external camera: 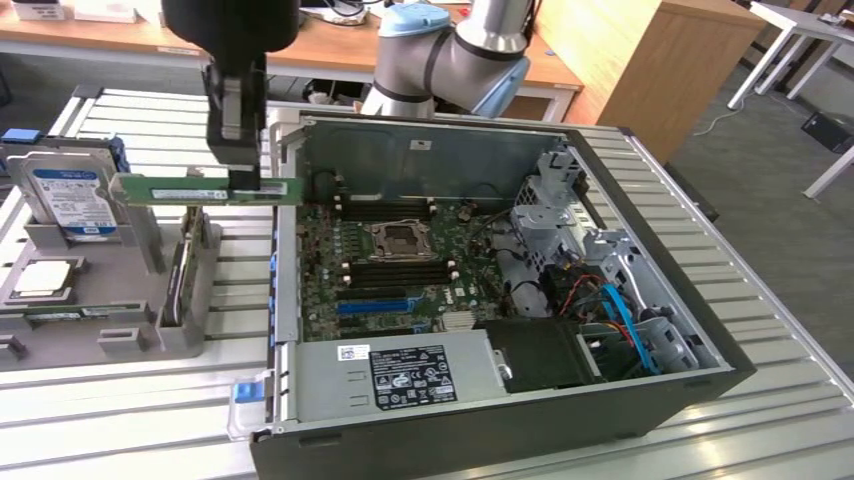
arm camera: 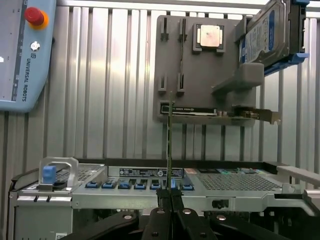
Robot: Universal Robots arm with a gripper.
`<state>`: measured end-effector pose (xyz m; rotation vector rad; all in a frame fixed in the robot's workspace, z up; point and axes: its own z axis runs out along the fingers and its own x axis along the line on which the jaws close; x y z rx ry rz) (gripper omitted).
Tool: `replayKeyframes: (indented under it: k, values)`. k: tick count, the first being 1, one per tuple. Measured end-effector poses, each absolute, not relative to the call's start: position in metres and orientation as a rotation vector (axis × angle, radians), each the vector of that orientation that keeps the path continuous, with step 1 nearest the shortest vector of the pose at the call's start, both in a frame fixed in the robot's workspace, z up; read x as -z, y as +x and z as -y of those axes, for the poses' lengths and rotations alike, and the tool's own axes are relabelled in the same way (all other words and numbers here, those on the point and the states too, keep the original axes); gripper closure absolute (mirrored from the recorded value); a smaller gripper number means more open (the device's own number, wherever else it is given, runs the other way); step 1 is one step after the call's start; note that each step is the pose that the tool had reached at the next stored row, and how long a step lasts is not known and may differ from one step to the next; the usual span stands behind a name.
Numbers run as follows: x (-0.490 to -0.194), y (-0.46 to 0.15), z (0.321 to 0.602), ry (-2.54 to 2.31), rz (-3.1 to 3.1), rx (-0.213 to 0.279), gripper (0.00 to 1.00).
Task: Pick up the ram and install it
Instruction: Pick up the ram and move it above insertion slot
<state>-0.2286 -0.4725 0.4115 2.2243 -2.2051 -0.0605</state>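
1. Exterior view: the claw [external camera: 244, 182] is clamped on the ram [external camera: 187, 191]. It grips from above, closer to the end that points toward the exterior view's right.
2. The ram hangs level in the air, long side horizontal, clear of the slatted metal tabletop [external camera: 120, 420].
3. It sits over the gap between the grey holder [external camera: 174, 340] at the exterior view's left and the open computer case [external camera: 534, 430]. The end toward the exterior view's right reaches just over the case's left wall.
4. On the grey holder, a blue-labelled hard drive [external camera: 67, 200] stands upright at the far end. A square processor chip [external camera: 40, 280] lies nearer.
5. Inside the case the motherboard [external camera: 387, 260] lies flat, with a power supply [external camera: 400, 372] along the near side. The ram is above the case's left edge and apart from the board.
6. The robot arm [external camera: 461, 50] rises behind the far wall of the case.
7. Wrist view: the ram [arm camera: 170, 145] shows edge-on as a thin upright line, rising from between the two dark claw fingers [arm camera: 159, 222] pressed against its faces.
8. Beyond the ram are the case, the grey holder [arm camera: 200, 75], the hard drive [arm camera: 265, 35] and a teach pendant [arm camera: 25, 50] lying on the tabletop.
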Motion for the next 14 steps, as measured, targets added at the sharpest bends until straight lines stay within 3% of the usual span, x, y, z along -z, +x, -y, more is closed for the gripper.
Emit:
replayKeyframes:
  k: [14]
  values:
    - [-0.412,-0.175,0.472,2.229,2.200,0.060,0.88]
